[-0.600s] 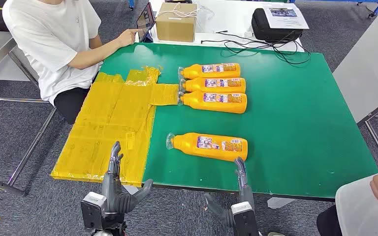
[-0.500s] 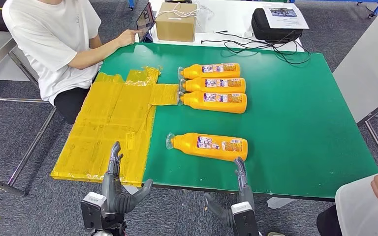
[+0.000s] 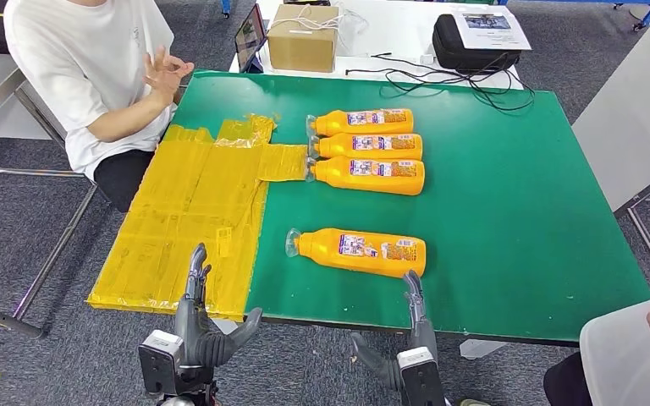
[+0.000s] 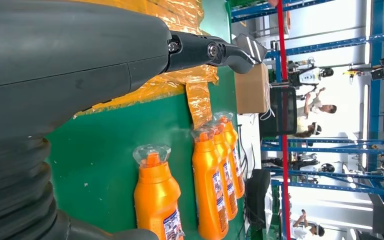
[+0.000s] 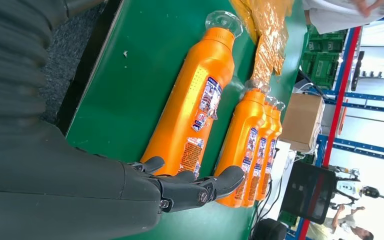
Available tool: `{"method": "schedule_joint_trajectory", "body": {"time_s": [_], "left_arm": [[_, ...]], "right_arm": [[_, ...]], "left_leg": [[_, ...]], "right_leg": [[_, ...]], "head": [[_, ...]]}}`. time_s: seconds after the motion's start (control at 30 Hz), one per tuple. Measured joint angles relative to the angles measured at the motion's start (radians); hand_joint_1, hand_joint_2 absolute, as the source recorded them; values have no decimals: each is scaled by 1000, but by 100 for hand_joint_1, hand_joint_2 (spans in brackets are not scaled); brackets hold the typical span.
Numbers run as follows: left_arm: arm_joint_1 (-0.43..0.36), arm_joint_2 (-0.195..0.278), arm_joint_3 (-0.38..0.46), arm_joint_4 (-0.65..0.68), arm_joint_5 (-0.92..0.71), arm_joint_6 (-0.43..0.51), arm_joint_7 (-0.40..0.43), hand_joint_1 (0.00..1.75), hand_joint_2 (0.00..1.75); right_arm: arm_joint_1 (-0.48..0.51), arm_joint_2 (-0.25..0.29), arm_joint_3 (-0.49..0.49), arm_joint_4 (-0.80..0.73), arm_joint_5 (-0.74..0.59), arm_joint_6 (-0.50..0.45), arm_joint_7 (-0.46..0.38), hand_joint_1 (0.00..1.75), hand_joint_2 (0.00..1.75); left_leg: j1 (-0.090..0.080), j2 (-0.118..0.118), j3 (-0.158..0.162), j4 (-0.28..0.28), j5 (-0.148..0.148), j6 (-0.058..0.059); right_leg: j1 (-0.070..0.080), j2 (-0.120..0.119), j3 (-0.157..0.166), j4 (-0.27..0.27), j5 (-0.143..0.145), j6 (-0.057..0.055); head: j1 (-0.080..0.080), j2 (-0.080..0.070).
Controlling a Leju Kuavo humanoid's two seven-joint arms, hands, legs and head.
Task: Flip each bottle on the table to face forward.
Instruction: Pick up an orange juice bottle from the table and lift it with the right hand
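Note:
Four orange bottles with clear caps lie on their sides on the green table (image 3: pixel 508 211). One bottle (image 3: pixel 357 250) (image 5: pixel 192 110) (image 4: pixel 156 197) lies alone near the front edge. The other three lie in a tight row further back: far (image 3: pixel 362 121), middle (image 3: pixel 368 145) and near (image 3: pixel 366 174). All caps point toward the yellow sheet. My left hand (image 3: pixel 199 326) (image 4: pixel 80 65) hovers open above the front edge by the yellow sheet. Just before the lone bottle's base, my right hand (image 3: pixel 410 338) (image 5: pixel 130 195) is open too, fingers extended, holding nothing.
A crinkled yellow plastic sheet (image 3: pixel 195 211) covers the table's left part. A person in a white shirt (image 3: pixel 85 68) sits at the far left corner with a raised hand. A cardboard box (image 3: pixel 303 38), a black bag (image 3: pixel 474 38) and cables lie beyond. Another person's sleeve (image 3: pixel 635 355) shows at right.
The seated person pulled a hand back from the tablet and raised it. My hands and the bottles have not moved.

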Motion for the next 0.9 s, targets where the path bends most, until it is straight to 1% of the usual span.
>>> {"method": "schedule_joint_trajectory", "body": {"time_s": [0.43, 0.53, 0.6, 0.67, 0.8, 0.87, 0.9], "left_arm": [[-5, 0, -7, 12, 0, 2, 0, 0, 175], [-8, 0, -12, 16, 0, 0, 0, 0, 175], [-13, 0, -18, 19, 0, -6, 0, 0, 175], [-22, 0, -24, 25, 0, -17, 0, 0, 175], [-52, 0, -48, 52, 2, -50, 0, 0, 175], [-67, -1, -59, 67, 7, -66, 0, 0, 175], [-73, -2, -64, 73, 10, -70, 0, 0, 175]], "right_arm": [[0, 0, 0, 6, 3, 1, 0, 0, 175], [-1, -2, 2, 7, 31, -11, 2, 0, 175], [-5, -8, 3, 8, 80, -39, 12, 0, 175], [-17, -23, 4, 11, 160, -75, 42, 0, 175], [-75, -81, -19, 52, 396, -126, 139, 0, 175], [-117, -110, -44, 93, 501, -134, 168, 0, 175], [-134, -122, -57, 113, 532, -135, 174, 0, 175]], "left_leg": [[0, 0, 0, 0, 0, 0], [0, 0, 0, 0, 0, 0], [0, 0, 0, 0, 0, 0], [0, 0, 0, 0, 0, 0], [-1, 0, 0, 0, 0, 0], [-1, 0, 0, 0, 1, 1], [-2, 0, 0, 1, 1, 1]], "right_leg": [[0, 0, 0, 0, 0, 0], [0, 0, 0, 0, 0, 0], [0, 0, 0, 0, 0, 0], [0, 0, 0, 0, 0, 0], [-1, 0, 1, 0, 1, 1], [-1, 0, 1, 0, 2, 2], [-1, 0, 1, 0, 2, 3]], "head": [[0, 0], [0, 0], [0, 0], [0, 0], [0, 0], [0, 0], [0, 0]]}}
